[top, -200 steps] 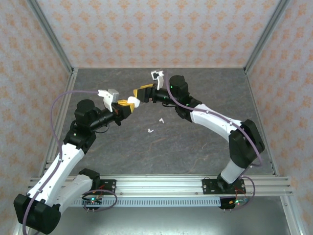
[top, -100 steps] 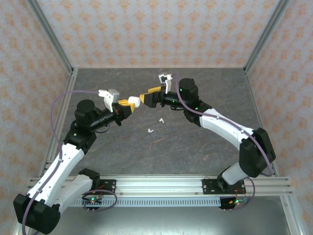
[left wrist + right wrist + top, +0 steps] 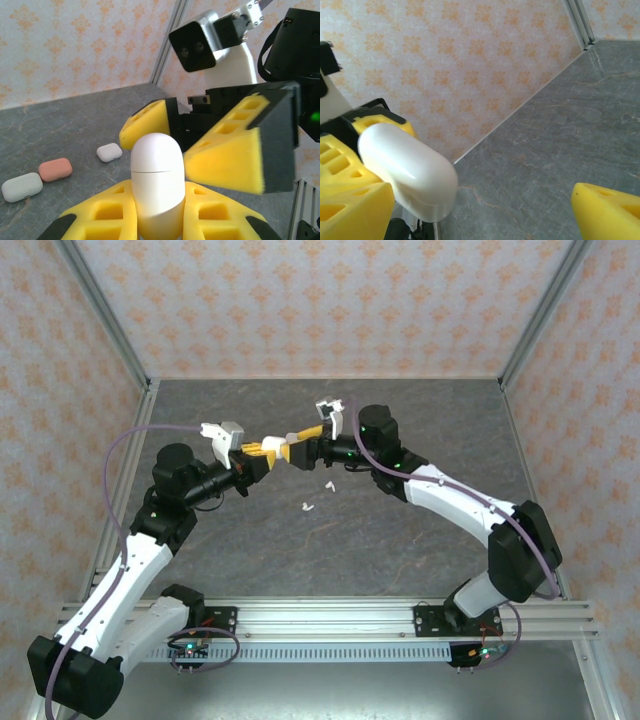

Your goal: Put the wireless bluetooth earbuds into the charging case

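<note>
Two tiny white stemmed earbuds (image 3: 309,506) lying loose and near each other on the grey marbled tabletop (image 3: 400,540); we see the left gripper (image 3: 262,451), jaws clamped on a smooth white pill-shaped charging case (image 3: 156,175), lid closed, held aloft; right gripper (image 3: 300,440), jaws spread wide either side of its rounded top, gripping nothing

White-and-black arms (image 3: 135,565), yellow fingers (image 3: 225,155)

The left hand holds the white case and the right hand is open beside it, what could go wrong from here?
The right hand stands open astride the top of the white case, nearer one finger, and the left hand grips the case by its lower half only; closing off-centre might twist it loose. A dropped case could scatter the two earbuds lying on the table nearby.
</note>
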You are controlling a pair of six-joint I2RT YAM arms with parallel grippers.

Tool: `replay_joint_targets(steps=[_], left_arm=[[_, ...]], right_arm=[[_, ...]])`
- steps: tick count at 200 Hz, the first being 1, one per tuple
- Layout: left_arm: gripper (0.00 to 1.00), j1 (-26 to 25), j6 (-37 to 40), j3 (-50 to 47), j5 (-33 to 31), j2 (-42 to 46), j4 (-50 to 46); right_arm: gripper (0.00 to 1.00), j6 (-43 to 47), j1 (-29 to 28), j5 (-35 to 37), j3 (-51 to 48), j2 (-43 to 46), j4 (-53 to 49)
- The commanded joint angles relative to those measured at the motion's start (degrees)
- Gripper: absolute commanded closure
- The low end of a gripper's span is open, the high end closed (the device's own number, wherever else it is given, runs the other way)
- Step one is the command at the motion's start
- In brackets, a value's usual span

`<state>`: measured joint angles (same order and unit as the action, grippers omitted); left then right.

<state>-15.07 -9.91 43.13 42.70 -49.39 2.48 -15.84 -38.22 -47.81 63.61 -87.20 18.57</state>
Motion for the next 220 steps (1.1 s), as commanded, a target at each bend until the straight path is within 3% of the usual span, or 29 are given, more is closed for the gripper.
replay_joint_targets(steps=[1, 179, 220], left_arm=[[0.99, -0.6, 1.5, 1.6, 1.5, 0.2, 3.3], [0.99, -1.0, 4.0, 0.6, 2.2, 1.6, 1.8], [0.99, -1.0, 4.7, -1.0, 0.4, 4.1, 2.9]], right_arm=[[0.11, 0.6, 0.3, 1.3, 2.5, -0.2, 0.1], [0.13, 0.4, 2.4, 0.5, 4.2, 0.5, -1.0], [0.17, 7.1, 2.5, 7.9, 4.9, 4.7, -16.3]])
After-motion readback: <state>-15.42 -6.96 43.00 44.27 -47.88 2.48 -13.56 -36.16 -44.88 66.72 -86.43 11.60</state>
